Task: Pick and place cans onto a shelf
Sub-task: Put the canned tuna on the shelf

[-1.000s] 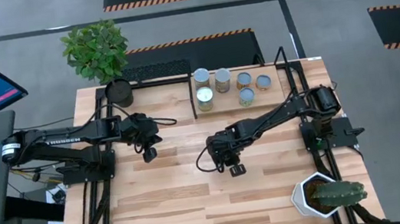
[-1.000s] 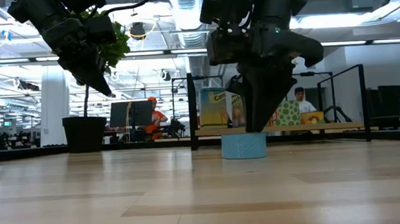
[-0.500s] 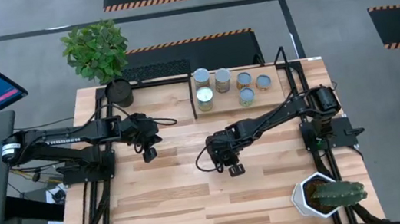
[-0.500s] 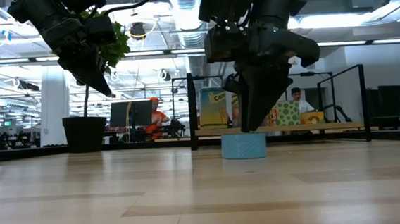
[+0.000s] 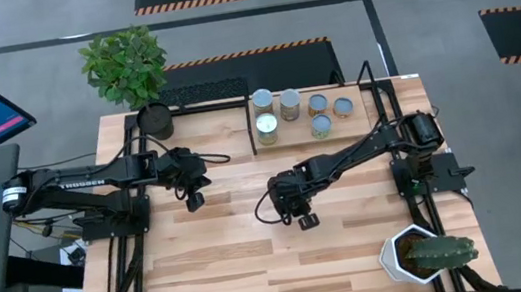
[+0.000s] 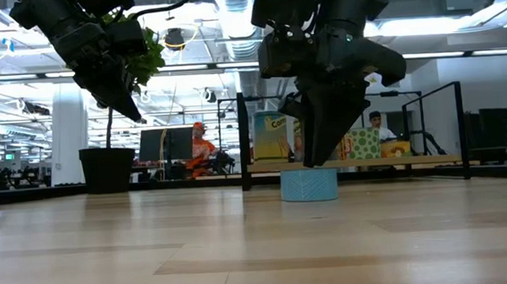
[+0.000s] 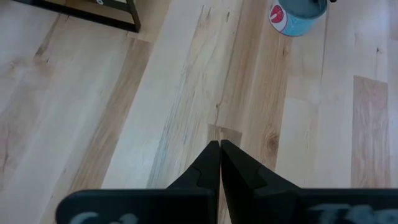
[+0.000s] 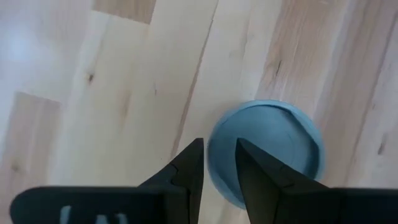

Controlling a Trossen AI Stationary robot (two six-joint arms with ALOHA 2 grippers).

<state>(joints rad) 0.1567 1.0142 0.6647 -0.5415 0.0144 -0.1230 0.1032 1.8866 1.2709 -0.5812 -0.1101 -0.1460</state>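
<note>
Low view | shelf [image 6: 353,163] can [image 6: 269,135] label: "Com…", rest hidden

Pale smooth wooden table [image 5: 255,258]; matt blue can [image 8: 267,149] top.

Two dark jointed arms, white lettering on the left, tapering black fingers.

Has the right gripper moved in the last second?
Yes, slightly. In the low view the right gripper has edged toward the picture's left against the pale-blue can standing on the table below it. Its jaws are apart, holding nothing.
</note>
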